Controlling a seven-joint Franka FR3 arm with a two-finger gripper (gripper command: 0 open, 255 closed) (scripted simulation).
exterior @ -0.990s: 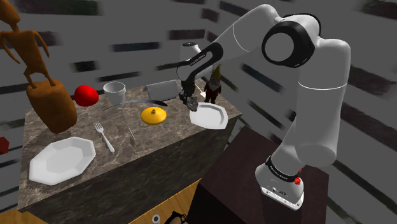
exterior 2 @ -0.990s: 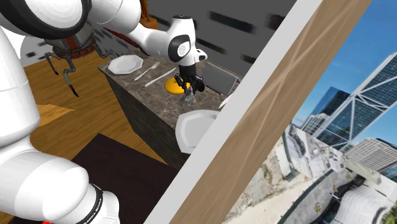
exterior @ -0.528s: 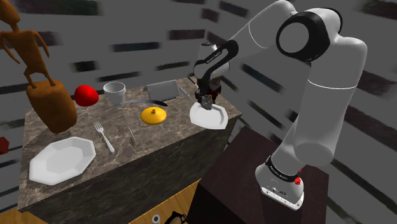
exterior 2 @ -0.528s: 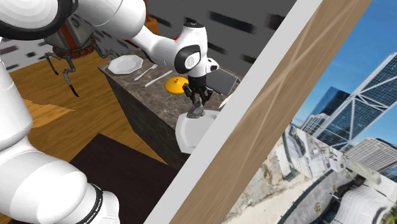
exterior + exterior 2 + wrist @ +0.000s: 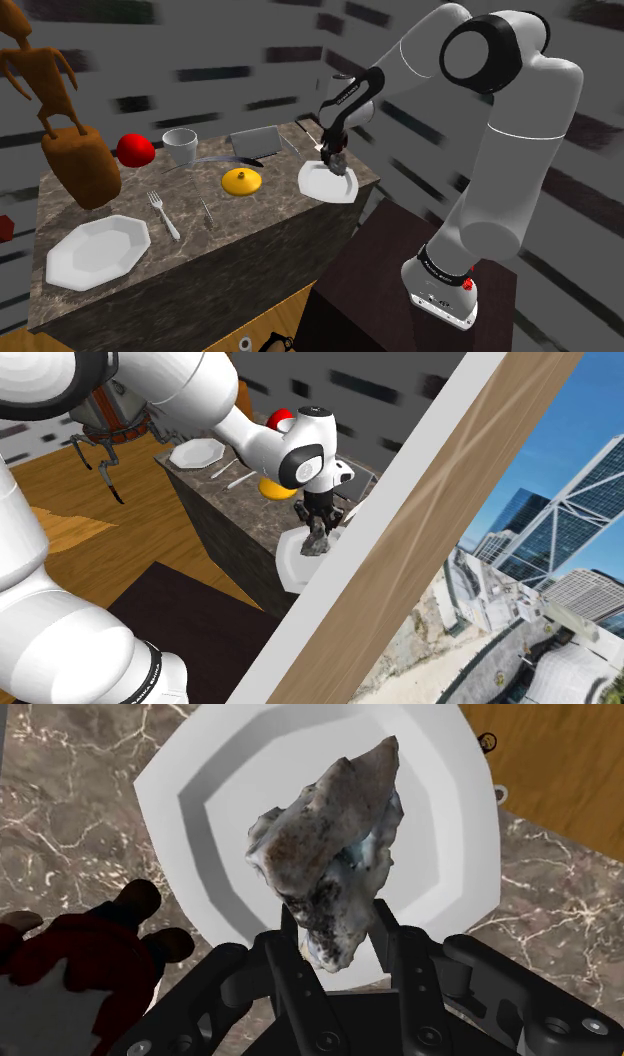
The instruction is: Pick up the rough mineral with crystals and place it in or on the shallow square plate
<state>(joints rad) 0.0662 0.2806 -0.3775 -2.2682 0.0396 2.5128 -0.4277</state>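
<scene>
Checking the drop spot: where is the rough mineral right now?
The rough mineral is clasped in the pincer, over the white plate at the corner of the counter nearest the stand in the shoulder view.

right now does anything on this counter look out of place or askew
The white plate sits at the corner of the counter and seems to poke out past the edge, with wood floor showing beyond its rim. Nothing looks spilled; the mineral hangs clasped in the pincer over the plate.
</scene>
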